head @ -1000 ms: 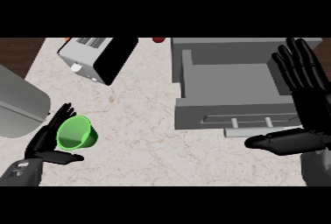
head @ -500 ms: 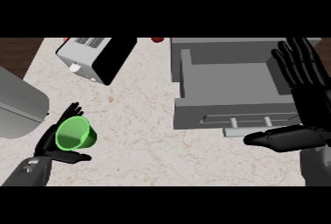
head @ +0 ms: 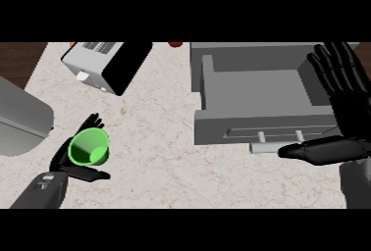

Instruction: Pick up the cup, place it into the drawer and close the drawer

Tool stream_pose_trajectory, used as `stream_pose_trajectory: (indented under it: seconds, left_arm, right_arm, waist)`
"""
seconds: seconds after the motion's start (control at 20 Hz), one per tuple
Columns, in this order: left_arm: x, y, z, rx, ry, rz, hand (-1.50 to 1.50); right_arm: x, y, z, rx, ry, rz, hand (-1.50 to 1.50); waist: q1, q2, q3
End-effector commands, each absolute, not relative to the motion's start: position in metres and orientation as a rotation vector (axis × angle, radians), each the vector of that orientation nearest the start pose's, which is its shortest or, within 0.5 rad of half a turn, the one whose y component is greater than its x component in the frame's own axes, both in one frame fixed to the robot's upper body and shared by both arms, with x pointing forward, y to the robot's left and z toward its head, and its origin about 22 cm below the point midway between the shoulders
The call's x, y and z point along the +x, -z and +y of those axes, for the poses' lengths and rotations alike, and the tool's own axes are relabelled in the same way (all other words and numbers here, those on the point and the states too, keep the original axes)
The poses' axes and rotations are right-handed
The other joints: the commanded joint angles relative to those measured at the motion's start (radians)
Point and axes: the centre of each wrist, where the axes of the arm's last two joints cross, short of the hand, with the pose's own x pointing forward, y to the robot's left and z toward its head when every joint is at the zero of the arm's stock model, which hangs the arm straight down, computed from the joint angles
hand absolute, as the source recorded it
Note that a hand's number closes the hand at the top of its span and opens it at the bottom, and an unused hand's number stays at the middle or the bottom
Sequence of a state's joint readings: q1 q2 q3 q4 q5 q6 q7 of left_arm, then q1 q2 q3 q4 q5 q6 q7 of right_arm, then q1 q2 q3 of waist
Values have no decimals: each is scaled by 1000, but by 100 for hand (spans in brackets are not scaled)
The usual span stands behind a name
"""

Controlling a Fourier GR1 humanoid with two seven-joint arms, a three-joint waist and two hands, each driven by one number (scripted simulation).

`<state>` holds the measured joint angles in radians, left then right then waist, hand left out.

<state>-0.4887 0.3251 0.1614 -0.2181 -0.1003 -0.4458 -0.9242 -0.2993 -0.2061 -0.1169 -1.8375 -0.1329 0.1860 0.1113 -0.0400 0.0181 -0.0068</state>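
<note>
Light falls evenly and fairly bright over the pale marbled desk point(head: 167, 142), with no glare anywhere. Shadows are soft and faint: none shows on the desk under the open drawer point(head: 253, 105) (its inside walls shade slightly darker). The green cup point(head: 89, 147) glows vividly. No edge distortion shows.

A kitchen: a pale marbled table point(head: 167, 122) carries a toaster point(head: 105, 63), with an open grey drawer point(head: 253, 98) beside the right fingers point(head: 340, 73)
</note>
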Motion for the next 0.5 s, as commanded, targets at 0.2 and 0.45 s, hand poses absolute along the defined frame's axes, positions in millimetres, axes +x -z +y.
stream_pose_trajectory:
  seconds: [0.2, 0.45]
  left_arm:
    - [282, 123, 329, -410, 157, -1821, 150]
    - [272, 127, 336, -158, 194, -1962, 150]
  right_arm:
    - [275, -151, -259, 60, -298, -2000, -150]
    - [273, -154, -272, 56, -291, -2000, -150]
  waist:
    - [-1, -2, -1]
    - [0, -3, 0]
